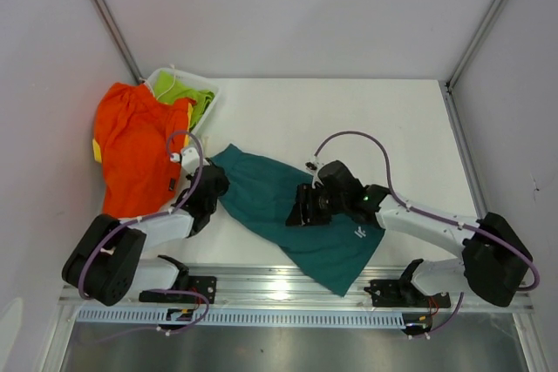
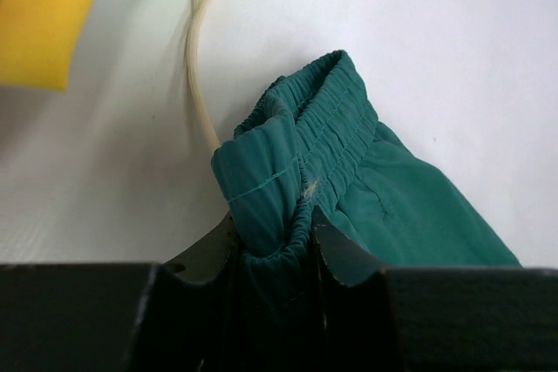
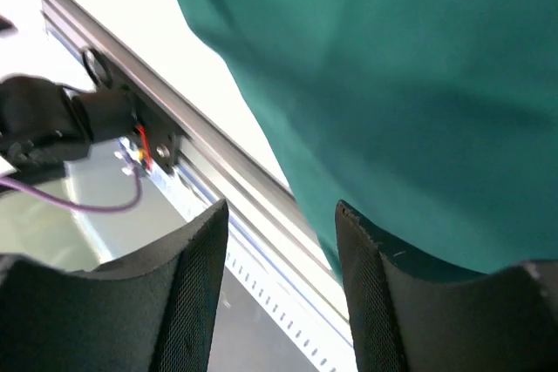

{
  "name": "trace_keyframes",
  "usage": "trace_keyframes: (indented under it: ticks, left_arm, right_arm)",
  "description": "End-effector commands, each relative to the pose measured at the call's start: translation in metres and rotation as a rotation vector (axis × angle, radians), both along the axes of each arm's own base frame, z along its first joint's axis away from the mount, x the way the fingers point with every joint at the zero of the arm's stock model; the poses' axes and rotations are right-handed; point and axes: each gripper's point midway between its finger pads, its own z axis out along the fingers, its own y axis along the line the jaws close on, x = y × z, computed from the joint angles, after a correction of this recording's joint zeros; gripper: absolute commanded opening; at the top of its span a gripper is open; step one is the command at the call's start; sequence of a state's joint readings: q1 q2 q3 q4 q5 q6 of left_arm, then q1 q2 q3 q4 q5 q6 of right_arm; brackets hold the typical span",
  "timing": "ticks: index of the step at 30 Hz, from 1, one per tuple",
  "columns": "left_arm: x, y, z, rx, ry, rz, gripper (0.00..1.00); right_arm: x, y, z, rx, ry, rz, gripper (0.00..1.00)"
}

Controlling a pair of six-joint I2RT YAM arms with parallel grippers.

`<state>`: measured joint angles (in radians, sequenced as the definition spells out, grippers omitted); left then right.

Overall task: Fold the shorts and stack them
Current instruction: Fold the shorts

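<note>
Waistband of the teal shorts [image 1: 261, 182] sits clenched in the left gripper [image 2: 277, 243], while the right gripper [image 3: 282, 259] hangs over them, jaws parted and empty.

The white table [image 1: 366, 128] bears teal shorts [image 1: 266, 187] near its front, orange shorts [image 1: 131, 150] at left, and a white bin [image 1: 180, 73] behind them.

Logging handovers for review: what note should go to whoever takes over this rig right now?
Left gripper: shut on the waistband of the teal shorts.
Right gripper: open at the teal shorts, holding nothing.
Teal shorts lie doubled lengthwise on the table, waistband held up. Orange shorts are heaped at far left, with the lime-green pair in the bin.
Done: nothing fully folded or stacked.
Left: fold each pair, then stack.
</note>
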<state>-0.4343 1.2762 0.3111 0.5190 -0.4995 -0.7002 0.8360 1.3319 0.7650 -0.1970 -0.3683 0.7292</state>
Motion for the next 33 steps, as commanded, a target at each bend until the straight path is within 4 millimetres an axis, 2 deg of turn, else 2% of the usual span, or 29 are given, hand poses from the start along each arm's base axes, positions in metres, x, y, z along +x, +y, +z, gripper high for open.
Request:
trace_keyframes:
  ticks: [1,3,4,5,11,16,26,29,33]
  left_arm:
    - [0.014,0.011,0.030,0.030,-0.037,0.091,0.00]
    - [0.019,0.014,0.036,0.049,-0.027,0.119,0.00]
    - [0.020,0.014,0.034,0.061,-0.011,0.124,0.00]
    - [0.028,0.014,0.045,0.061,-0.027,0.139,0.00]
    - [0.042,0.030,0.037,0.075,0.027,0.199,0.00]
    - [0.050,0.032,0.032,0.062,0.039,0.212,0.00]
    - [0.054,0.029,0.025,0.050,0.054,0.219,0.00]
    - [0.055,0.029,0.026,0.047,0.051,0.222,0.00]
    - [0.055,0.028,0.026,0.045,0.053,0.220,0.00]
  right_arm:
    - [-0.003,-0.018,-0.002,-0.100,-0.077,-0.036,0.55]
    - [-0.013,-0.031,-0.008,-0.158,-0.078,-0.033,0.56]
    - [-0.015,-0.042,-0.015,-0.213,-0.078,-0.056,0.56]
    - [-0.017,-0.049,-0.018,-0.237,-0.077,-0.065,0.56]
    - [-0.039,-0.096,-0.027,-0.332,-0.050,-0.142,0.58]
    - [-0.063,-0.128,-0.027,-0.361,-0.009,-0.180,0.62]
    - [-0.103,-0.142,-0.037,-0.326,0.101,-0.174,0.62]
    - [-0.112,-0.140,-0.041,-0.298,0.119,-0.165,0.62]
    - [-0.112,-0.125,-0.043,-0.261,0.104,-0.149,0.62]
